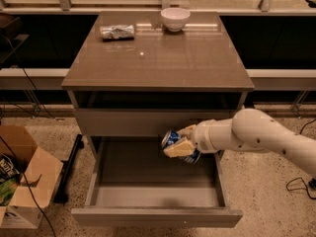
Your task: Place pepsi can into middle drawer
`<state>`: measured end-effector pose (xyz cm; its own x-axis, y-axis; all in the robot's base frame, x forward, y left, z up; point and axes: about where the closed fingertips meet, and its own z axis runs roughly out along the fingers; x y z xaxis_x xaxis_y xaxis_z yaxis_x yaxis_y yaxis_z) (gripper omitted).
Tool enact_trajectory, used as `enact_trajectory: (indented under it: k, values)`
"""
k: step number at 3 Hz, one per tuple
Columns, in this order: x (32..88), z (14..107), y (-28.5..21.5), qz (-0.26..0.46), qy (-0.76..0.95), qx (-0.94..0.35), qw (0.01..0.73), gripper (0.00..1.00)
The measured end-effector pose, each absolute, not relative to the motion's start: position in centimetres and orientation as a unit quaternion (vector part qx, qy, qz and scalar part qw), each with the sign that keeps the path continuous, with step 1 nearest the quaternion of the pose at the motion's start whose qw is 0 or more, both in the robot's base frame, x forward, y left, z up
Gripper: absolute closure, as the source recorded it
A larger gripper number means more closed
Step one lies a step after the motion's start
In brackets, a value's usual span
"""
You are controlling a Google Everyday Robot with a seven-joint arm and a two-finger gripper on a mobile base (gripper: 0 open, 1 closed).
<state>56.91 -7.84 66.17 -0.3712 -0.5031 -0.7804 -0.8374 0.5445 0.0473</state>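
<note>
Fingers first: they are clamped on the pepsi can, one tan pad across its near side and another showing above it. The can lies tilted in that grip, silver top aimed up and to the left, with blue showing on both sides of the pad. So the gripper hangs in mid-air with the can held off every surface. Behind it the white arm runs off to the right.

Directly beneath the fingers the middle drawer is pulled wide open. The can sits over the tray's right rear part, and the drawer's flat front stands well toward the camera from the grip. Just above and behind the fingers is the shut drawer front.

Higher up is the brown cabinet top. At its far edge, well away from the grip, sits a white bowl, with a silver foil packet to its left. Far left of the fingers, down on the speckled floor, is an open cardboard box.
</note>
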Motion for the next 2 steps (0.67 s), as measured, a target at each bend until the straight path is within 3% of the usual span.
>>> enact_trajectory:
  k: [2]
  values:
    - [54.1,55.8,-5.3,0.262,0.817,-0.389,0.334,1.00]
